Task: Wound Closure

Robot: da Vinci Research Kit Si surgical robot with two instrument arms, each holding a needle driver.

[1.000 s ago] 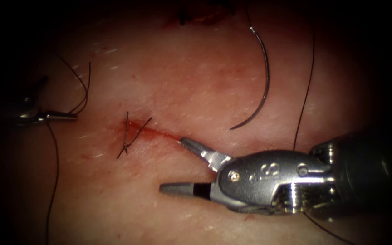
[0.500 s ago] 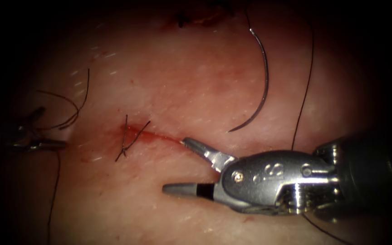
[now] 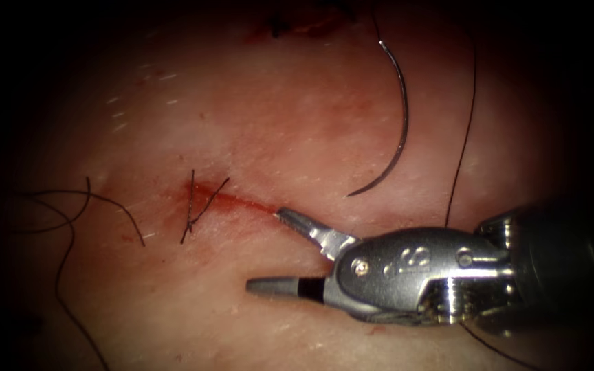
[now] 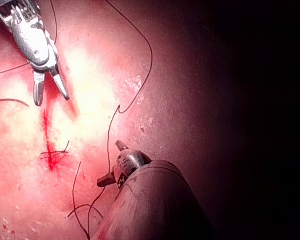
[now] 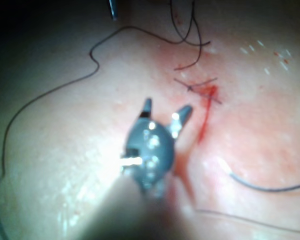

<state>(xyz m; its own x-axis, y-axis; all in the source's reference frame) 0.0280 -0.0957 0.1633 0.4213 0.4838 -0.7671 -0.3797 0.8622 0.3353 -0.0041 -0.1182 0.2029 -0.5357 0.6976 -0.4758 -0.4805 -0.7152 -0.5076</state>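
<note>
Right gripper [image 3: 262, 251] wide open, empty

My right tool [image 3: 280, 251] is bright steel: tapered jaws, one black-banded, a rounded clevis with pins and faint stamped numerals, perhaps "18". My left tool [image 4: 115, 162] looks duller, dark-shafted.
</note>
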